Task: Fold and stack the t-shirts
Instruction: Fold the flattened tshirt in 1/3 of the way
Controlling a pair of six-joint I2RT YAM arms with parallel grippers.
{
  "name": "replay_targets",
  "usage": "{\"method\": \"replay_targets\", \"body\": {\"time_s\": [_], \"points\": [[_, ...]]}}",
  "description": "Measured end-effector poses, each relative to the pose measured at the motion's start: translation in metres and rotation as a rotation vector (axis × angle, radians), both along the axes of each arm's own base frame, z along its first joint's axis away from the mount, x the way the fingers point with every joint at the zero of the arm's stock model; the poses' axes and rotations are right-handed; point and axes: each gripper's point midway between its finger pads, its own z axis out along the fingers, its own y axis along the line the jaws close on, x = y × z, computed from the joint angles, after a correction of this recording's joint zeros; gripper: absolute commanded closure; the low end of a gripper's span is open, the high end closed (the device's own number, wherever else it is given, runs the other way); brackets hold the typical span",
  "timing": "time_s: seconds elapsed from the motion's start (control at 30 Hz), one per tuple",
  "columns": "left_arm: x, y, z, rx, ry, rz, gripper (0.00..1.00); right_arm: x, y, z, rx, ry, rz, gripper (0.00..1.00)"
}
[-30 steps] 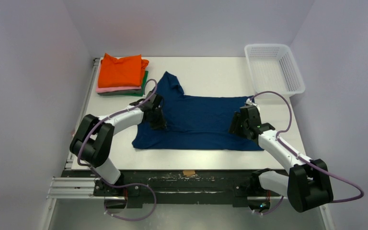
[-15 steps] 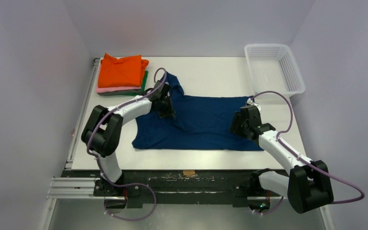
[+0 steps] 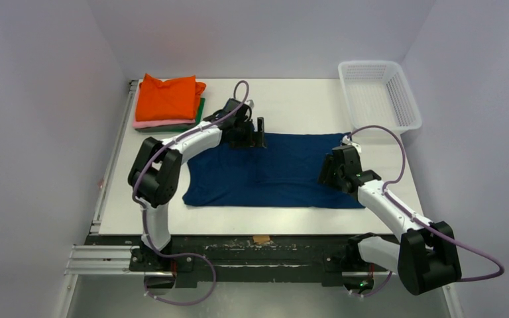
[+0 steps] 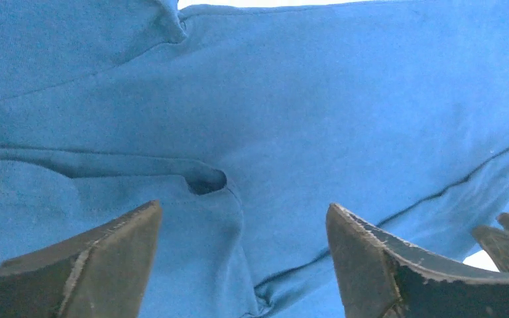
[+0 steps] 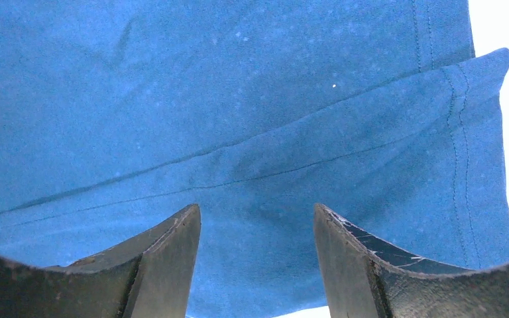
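My left arm stretches toward frame centre, its left gripper (image 3: 258,132) at the top edge of the navy t-shirt (image 3: 275,173), fingers spread and holding nothing. My right gripper (image 3: 328,173) sits low over the right hem, likewise released. The folded stack (image 3: 168,99) lies upper left.

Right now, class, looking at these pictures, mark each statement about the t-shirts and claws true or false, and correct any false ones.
1. The orange t-shirt lies on top of the pink t-shirt. True.
2. The navy t-shirt lies in the white basket. False: it lies spread on the table.
3. The left claw and the right claw are both open. True.
4. The left claw grips the orange t-shirt. False: it is at the navy t-shirt, holding nothing.
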Motion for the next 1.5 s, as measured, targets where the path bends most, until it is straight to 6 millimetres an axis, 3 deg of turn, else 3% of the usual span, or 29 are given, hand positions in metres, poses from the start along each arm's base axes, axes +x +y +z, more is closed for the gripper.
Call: {"method": "replay_targets", "body": {"time_s": [0.13, 0.37, 0.47, 0.6, 0.73, 1.2, 1.5], "points": [[-0.002, 0.003, 0.014, -0.011, -0.038, -0.006, 0.00, 0.001, 0.001, 0.001, 0.003, -0.001, 0.004, 0.34], [-0.055, 0.037, 0.038, -0.052, -0.100, 0.034, 0.00, 0.009, 0.036, -0.007, 0.039, 0.014, 0.112, 0.33], [-0.067, 0.043, 0.019, -0.057, -0.067, 0.059, 0.00, 0.011, 0.052, -0.025, 0.022, 0.065, 0.156, 0.33], [-0.098, 0.060, -0.032, -0.007, 0.062, 0.098, 0.00, 0.014, 0.062, -0.030, 0.000, 0.074, 0.171, 0.30], [-0.109, 0.068, -0.031, -0.036, 0.047, 0.135, 0.00, 0.009, 0.067, -0.029, 0.010, 0.051, 0.173, 0.29], [-0.170, 0.108, -0.031, -0.087, 0.056, 0.266, 0.00, -0.050, 0.062, -0.026, 0.072, 0.080, 0.183, 0.25], [-0.185, 0.114, -0.031, -0.140, 0.072, 0.322, 0.00, -0.056, 0.042, -0.021, 0.003, 0.084, 0.133, 0.22]]}}
